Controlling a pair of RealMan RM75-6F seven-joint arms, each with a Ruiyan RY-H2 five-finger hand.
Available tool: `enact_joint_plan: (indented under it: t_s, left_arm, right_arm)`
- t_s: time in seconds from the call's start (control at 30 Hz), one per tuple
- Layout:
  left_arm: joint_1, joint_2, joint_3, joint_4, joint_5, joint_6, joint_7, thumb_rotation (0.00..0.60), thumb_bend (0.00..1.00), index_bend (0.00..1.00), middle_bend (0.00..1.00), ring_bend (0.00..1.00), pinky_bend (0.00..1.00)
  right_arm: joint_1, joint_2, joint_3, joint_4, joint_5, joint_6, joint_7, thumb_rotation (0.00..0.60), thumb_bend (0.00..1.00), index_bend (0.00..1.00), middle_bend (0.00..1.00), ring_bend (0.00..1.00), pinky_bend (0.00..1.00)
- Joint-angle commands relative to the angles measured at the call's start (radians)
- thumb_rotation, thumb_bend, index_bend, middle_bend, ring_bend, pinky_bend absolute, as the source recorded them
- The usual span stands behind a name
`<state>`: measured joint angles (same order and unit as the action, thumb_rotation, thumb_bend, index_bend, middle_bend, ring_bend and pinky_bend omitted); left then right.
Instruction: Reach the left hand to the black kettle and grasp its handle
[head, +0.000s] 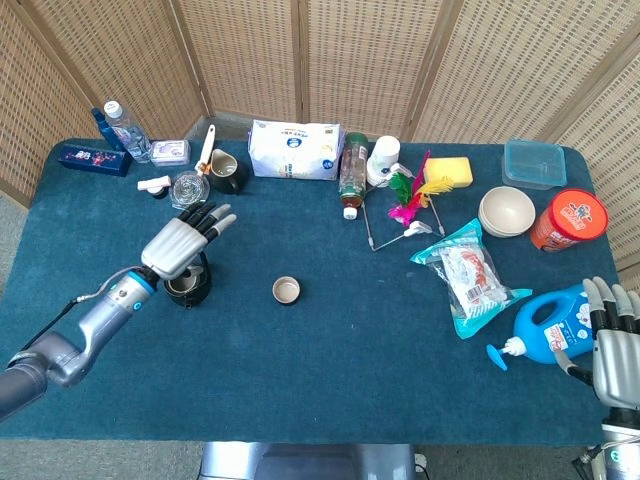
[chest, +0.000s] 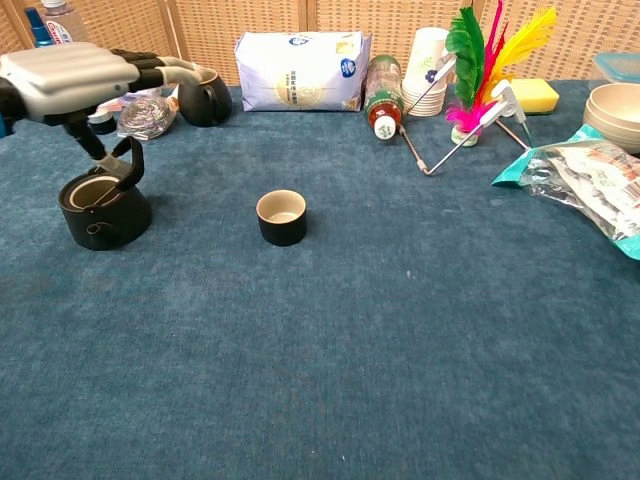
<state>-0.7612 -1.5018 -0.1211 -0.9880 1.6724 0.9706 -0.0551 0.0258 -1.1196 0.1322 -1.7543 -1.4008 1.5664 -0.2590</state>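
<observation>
The reaching step is judged to be nearly done and the grasp not yet made: the left hand (head: 186, 243) is seen spread, fingers apart and stretched out flat, hovering directly over the black kettle (chest: 103, 203) with nothing held; in the chest view one finger points down close to the handle (chest: 127, 160), though contact cannot be told. The kettle stands upright on the left half of the table (head: 330, 370), well in from the left edge and roughly midway between the near and far edges, with the small cup (head: 286, 290) standing apart to its right. The next move is judged to call for the hand to be lowered and the fingers curled around the handle, which rises as a thin arch over the open top, tilted toward the far side. The kettle is squat and round, of a dull black surface that looks like cast iron or glazed ceramic, with a pale inside and a short spout toward the near side. The table is covered in a dark blue, felt-like cloth. The right hand (head: 612, 342) is held at the near right corner, fingers apart and empty, beside a blue plastic bottle (head: 545, 330).
</observation>
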Motion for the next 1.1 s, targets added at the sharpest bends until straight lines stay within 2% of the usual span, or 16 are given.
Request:
enact_joint_plan:
  t_s: [0.03,0.17,0.27,0.3,0.37,0.43,0.53,0.73,0.9,1.1]
  left_arm:
    - [-0.02,-0.014,0.001,0.009,-0.015,-0.029,0.018,0.6,0.03,0.0,0.0,0.0,0.12]
    - [-0.055,-0.041,-0.001,0.015,-0.04,-0.074,0.05,0.6,0.08,0.01,0.0,0.02,0.18]
    - [-0.074,-0.06,0.01,0.034,-0.044,-0.092,0.084,0.6,0.12,0.05,0.03,0.08,0.33]
    - [-0.078,-0.062,0.013,0.036,-0.045,-0.096,0.087,0.6,0.12,0.09,0.07,0.11,0.42]
    - [-0.087,-0.063,0.021,0.037,-0.043,-0.096,0.087,0.6,0.14,0.15,0.18,0.19,0.55]
    - [-0.091,-0.064,0.028,0.037,-0.034,-0.075,0.076,0.6,0.22,0.25,0.38,0.38,0.68]
    - [-0.095,-0.062,0.037,0.042,-0.026,-0.058,0.071,0.6,0.33,0.43,0.59,0.57,0.77]
    - [-0.094,-0.058,0.046,0.039,-0.026,-0.03,0.066,0.6,0.53,0.69,0.86,0.82,0.94]
    - [-0.088,-0.047,0.053,0.031,-0.037,-0.022,0.086,0.6,0.61,0.81,0.93,0.88,0.99]
    - [-0.077,-0.024,0.038,-0.011,-0.082,-0.024,0.101,0.6,0.6,0.82,0.93,0.88,0.99]
  right_arm:
    - [0.0,0.0,0.002,0.002,0.005,-0.001,-0.002,0.6,0.0,0.0,0.0,0.0,0.0]
    - [0.0,-0.004,-0.003,0.0,-0.003,0.004,-0.018,0.6,0.0,0.0,0.0,0.0,0.0]
    - [-0.004,-0.003,-0.007,-0.006,-0.008,0.012,-0.025,0.6,0.0,0.0,0.0,0.0,0.0]
    - [-0.005,-0.002,-0.007,-0.008,-0.009,0.013,-0.025,0.6,0.0,0.0,0.0,0.0,0.0]
    - [-0.007,0.0,-0.008,-0.01,-0.012,0.015,-0.025,0.6,0.0,0.0,0.0,0.0,0.0]
    - [-0.008,0.002,-0.01,-0.013,-0.014,0.017,-0.025,0.6,0.0,0.0,0.0,0.0,0.0]
    - [-0.009,0.003,-0.011,-0.015,-0.016,0.019,-0.023,0.6,0.0,0.0,0.0,0.0,0.0]
    - [-0.011,0.008,-0.013,-0.019,-0.022,0.02,-0.016,0.6,0.0,0.0,0.0,0.0,0.0]
    - [-0.011,0.011,-0.015,-0.021,-0.023,0.017,-0.009,0.6,0.0,0.0,0.0,0.0,0.0]
    - [-0.011,0.017,-0.019,-0.027,-0.025,0.01,-0.003,0.6,0.0,0.0,0.0,0.0,0.0]
